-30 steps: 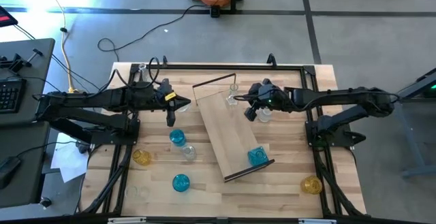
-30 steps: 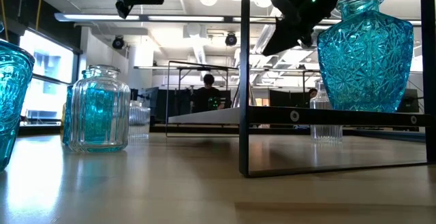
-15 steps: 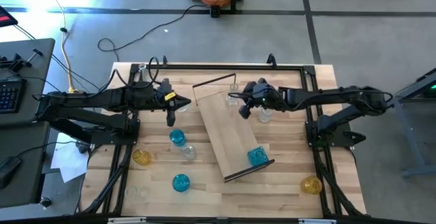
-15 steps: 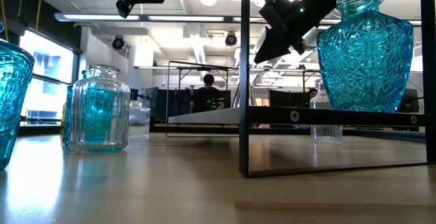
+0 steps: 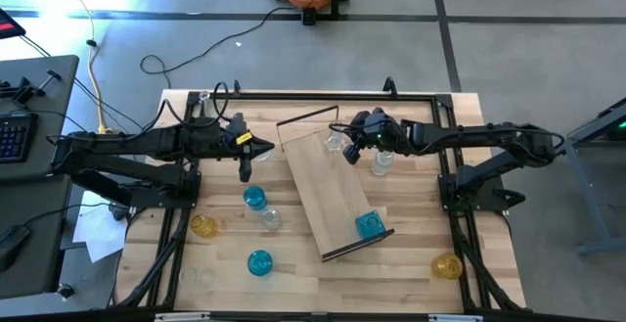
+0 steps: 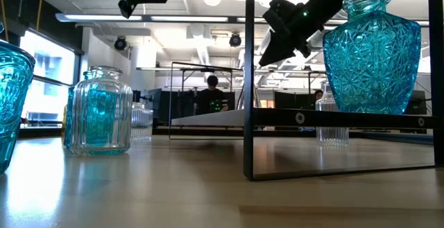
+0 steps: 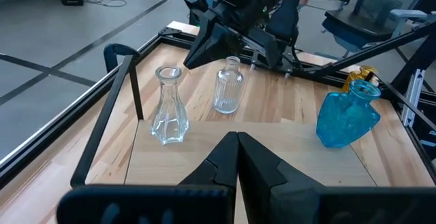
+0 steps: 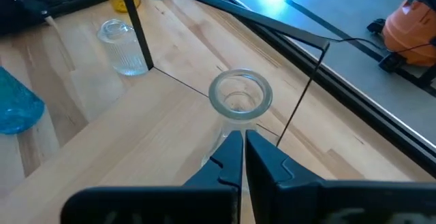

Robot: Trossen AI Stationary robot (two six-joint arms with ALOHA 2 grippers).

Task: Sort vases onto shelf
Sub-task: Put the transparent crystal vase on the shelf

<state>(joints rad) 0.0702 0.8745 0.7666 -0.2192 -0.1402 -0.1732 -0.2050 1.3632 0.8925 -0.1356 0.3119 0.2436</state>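
Jaws of both grippers pressed together, nothing held; right gripper (image 5: 349,152) hanging over the far end of the shelf (image 5: 328,190), left gripper (image 5: 266,147) waiting just left of it.

High view: the shelf is lying slanted across the table (image 5: 411,263), carrying a clear flared vase (image 5: 335,143) at its far end and a blue vase (image 5: 369,224) at its near end; a clear ribbed vase (image 5: 380,162) is standing on the table just right of the shelf, with blue, amber and clear vases scattered left and front. Low view: the right gripper is hanging above shelf level, beside the blue vase. Left wrist view: closed jaws pointing across the shelf toward the flared vase and the ribbed vase, right gripper above them. Right wrist view: closed jaws sitting just beside the flared vase's open mouth; contact unclear.
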